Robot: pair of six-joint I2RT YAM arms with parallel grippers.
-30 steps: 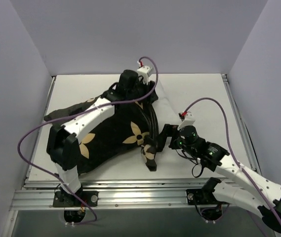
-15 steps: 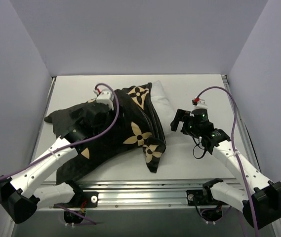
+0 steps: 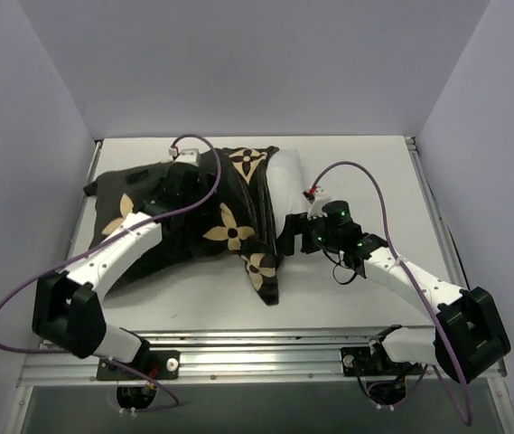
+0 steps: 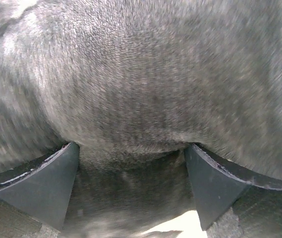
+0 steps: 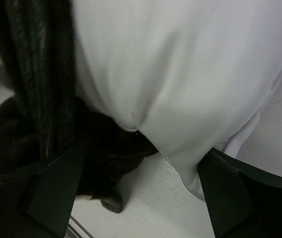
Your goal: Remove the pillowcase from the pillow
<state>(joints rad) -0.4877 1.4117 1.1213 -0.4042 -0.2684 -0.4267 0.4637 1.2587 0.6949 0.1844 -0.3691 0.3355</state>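
You are seeing the white bench (image 3: pixel 374 172) carrying one bundle across its left and middle part. The black flowered pillowcase (image 3: pixel 238 237) is lying rumpled on it, one corner trailing toward the near edge. The white pillow (image 3: pixel 288 176) is poking out of the pillowcase's right side and resting on the bench.

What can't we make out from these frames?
- Top view: most of the pillow, covered by the pillowcase.
- Left wrist view: what lies behind the fabric; the picture is blurred and the cloth fills most of it.
- Top view: the left gripper, lost against black fabric under its own wrist.
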